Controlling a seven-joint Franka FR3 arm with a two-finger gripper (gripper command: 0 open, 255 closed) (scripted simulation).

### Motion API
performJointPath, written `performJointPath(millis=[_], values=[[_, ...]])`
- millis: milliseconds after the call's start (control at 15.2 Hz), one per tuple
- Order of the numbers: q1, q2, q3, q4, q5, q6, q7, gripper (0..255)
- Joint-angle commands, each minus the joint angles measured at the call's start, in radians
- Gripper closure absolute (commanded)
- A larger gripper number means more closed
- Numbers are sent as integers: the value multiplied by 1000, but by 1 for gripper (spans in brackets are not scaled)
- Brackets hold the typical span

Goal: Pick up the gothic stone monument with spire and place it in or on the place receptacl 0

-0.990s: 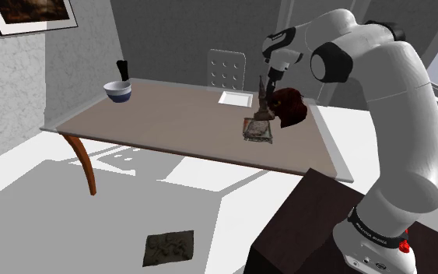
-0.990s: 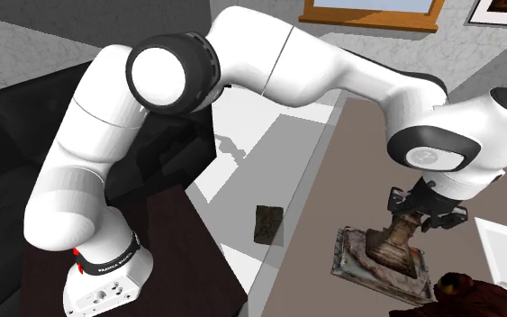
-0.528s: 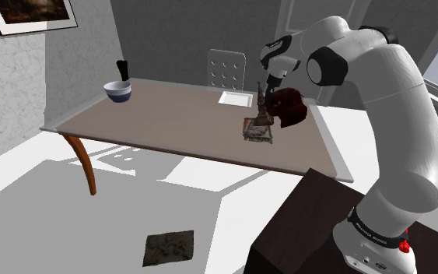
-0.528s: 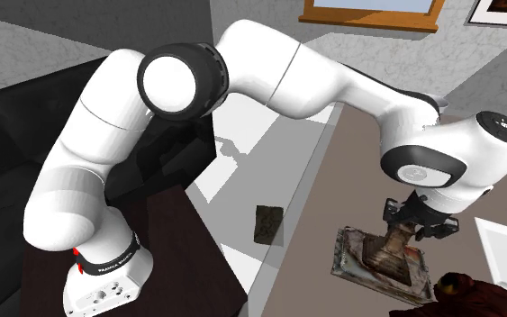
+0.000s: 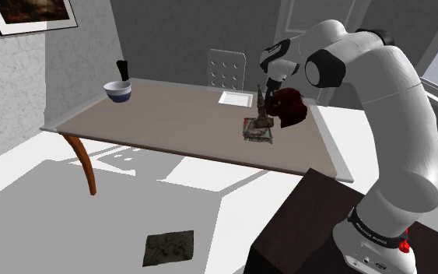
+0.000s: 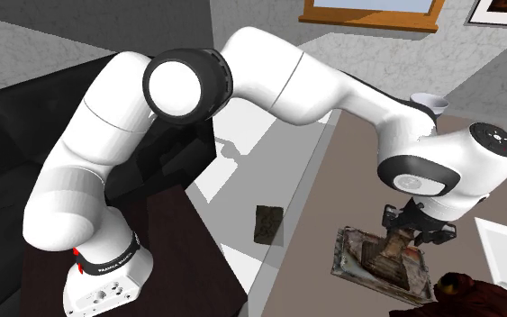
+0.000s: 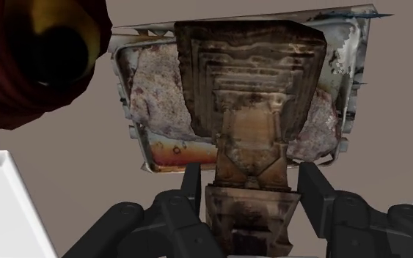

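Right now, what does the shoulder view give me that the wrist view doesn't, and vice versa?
Shoulder view adds: the blue bowl on the table, a white chair behind it, a dark mat on the floor, the arm and its stand.
Wrist view adds: the jaws open, one on each side of the monument; contact unclear.
Both: the monument on its square base, the dark red object beside it, the white tray, the brown table.

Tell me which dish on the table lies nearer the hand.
The flat white square tray, close by the hand; the round blue bowl sits far off.
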Motion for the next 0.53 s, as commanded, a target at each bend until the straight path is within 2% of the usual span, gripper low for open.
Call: performJointPath(millis=[0,132,198,462], values=[[3,3,3,-5,0,-1,0,255],[3,3,3,-5,0,-1,0,255],[4,2,3,-5,0,-1,1,0],[8,-1,2,-8,-1,-1,4,0]])
